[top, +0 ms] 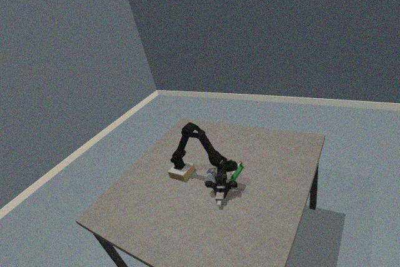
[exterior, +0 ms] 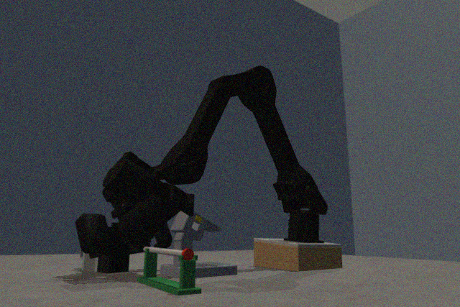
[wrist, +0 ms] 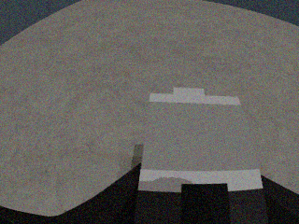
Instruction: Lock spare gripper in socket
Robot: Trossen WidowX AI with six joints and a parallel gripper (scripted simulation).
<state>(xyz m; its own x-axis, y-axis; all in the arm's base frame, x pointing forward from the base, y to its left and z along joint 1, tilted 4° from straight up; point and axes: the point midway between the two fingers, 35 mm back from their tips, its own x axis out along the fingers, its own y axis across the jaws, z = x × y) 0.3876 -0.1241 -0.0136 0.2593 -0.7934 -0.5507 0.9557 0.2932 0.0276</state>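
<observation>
The spare gripper (top: pixel 219 196) (exterior: pixel 88 262) (wrist: pixel 192 135), a pale block with a narrow front stub and a black rear part, lies on its side at table height. My gripper (top: pixel 220 190) (wrist: pixel 191 172) points down over its black rear part, with a dark finger against each side; it is shut on it. The lock pin (top: pixel 240 162) (exterior: pixel 163 250), white with a red head, lies across the two posts of the green stand (top: pixel 237 172) (exterior: pixel 187 275). The grey mount (top: pixel 211 172) (exterior: pixel 217 269) stands behind my gripper, its tilted head partly hidden by the arm; the socket's inside is not visible.
The arm's base stands on a wooden block (top: pixel 179 175) (exterior: pixel 277 253). The green stand is close beside my wrist, and the mount is between the wrist and the base block. The table (top: pixel 155 215) has its near edge beyond the spare gripper.
</observation>
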